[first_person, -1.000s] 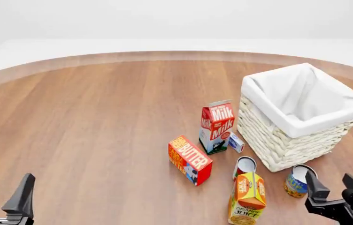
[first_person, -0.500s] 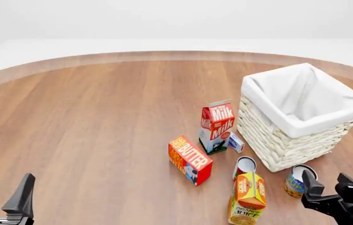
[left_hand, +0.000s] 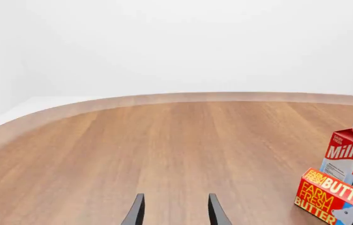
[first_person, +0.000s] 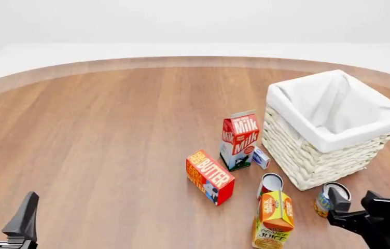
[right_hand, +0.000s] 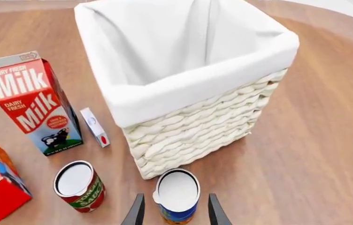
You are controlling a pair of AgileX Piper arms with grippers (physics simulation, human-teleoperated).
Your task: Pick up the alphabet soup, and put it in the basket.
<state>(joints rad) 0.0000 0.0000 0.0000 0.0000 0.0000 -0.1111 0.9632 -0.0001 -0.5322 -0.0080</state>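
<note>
Alphabet soup [right_hand: 176,196] (upright) beside basket [right_hand: 195,126]

Two cans stand on the table: the alphabet soup [right_hand: 176,196] and a red-and-white one [right_hand: 79,185]. Two cartons: milk [first_person: 239,139] and orange juice [first_person: 273,220]. One butter box [first_person: 209,176], one small white box [first_person: 261,157], one basket [first_person: 331,127]. Two pincers: left [first_person: 2,212], right [first_person: 356,203].

The brown wooden table [first_person: 112,135] holds the basket [first_person: 333,129]. Beside the basket stand a milk carton [first_person: 239,139], butter box [first_person: 209,177], juice carton [first_person: 273,220] — and two cans, the alphabet soup [first_person: 325,199] nearest it.
</note>
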